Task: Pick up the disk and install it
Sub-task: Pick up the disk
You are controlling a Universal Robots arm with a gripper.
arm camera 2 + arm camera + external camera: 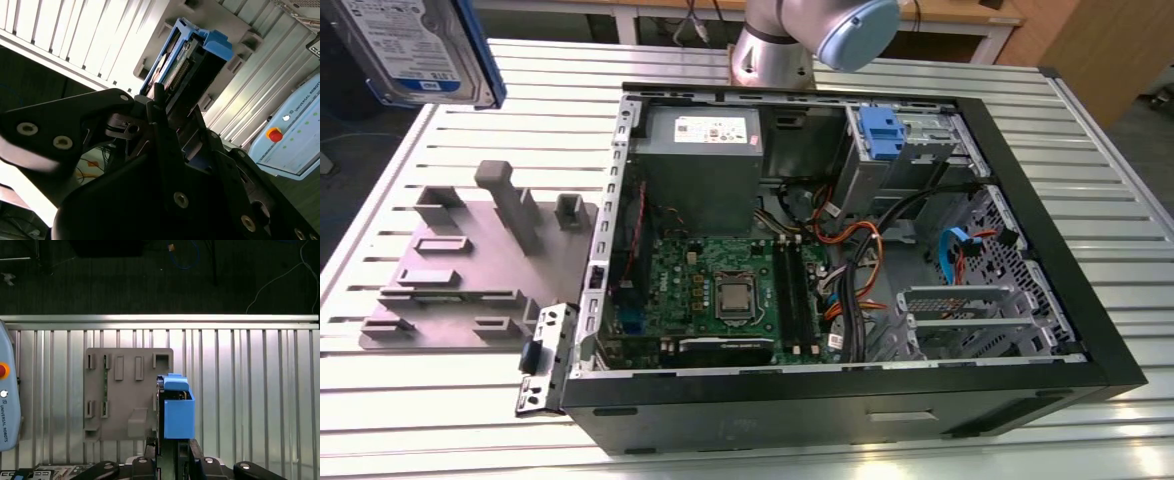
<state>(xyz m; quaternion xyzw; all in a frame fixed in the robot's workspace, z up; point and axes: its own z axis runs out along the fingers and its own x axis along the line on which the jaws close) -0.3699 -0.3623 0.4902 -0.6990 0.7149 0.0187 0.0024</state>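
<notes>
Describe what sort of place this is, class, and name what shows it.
Probably a robotics lab or test bench: an open computer case lies on a ribbed metal table, a grey parts holder beside it, and the gripper holds the disk.

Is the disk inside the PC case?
No: the silver metal hard drive in its blue plastic carrier hangs high at the exterior view's left, outside the open black computer case.

Slatted metal table [1121,160], dark floor [100,285] beyond its edge, wooden furniture [1087,50] behind
</notes>
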